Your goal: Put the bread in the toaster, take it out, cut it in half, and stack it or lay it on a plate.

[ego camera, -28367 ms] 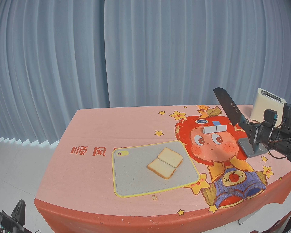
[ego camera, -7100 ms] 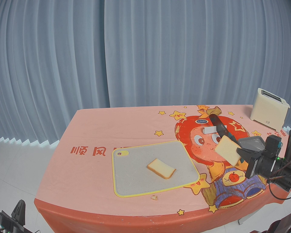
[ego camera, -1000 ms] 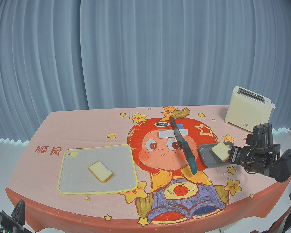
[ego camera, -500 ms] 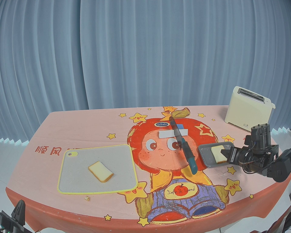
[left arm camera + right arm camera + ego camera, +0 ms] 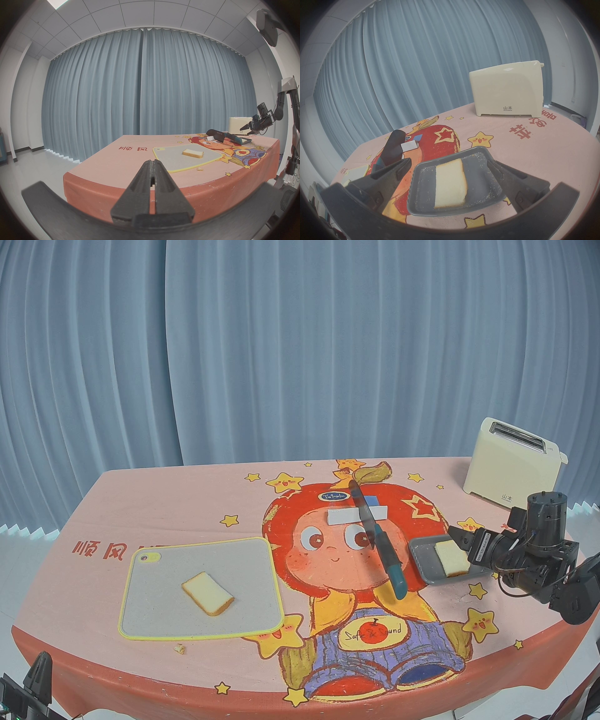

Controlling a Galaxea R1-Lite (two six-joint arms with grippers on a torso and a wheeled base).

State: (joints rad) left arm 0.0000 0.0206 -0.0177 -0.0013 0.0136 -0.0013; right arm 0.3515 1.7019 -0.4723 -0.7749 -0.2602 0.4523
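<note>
Jaws spread apart, the right gripper [image 5: 460, 540] hovers just beside the plate [image 5: 424, 565] at the table's [image 5: 187, 509] 3 o'clock, where one bread half [image 5: 451, 557] lies. The other half [image 5: 207, 593] sits on the cutting board [image 5: 156, 612] at 8 o'clock. Reaching across for it risks sweeping the knife [image 5: 378, 540] that lies between them.

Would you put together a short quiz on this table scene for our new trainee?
1. True or false: the right gripper is shut on the bread half on the grey plate.
2. Where does the knife lie? A: on the cutting board; B: on the tablecloth, between board and plate; C: on the plate.
3. Fill in: the other bread half lies on the ____.
Key: 1 false, its jaws stand open; 2 B; 3 cutting board.
</note>
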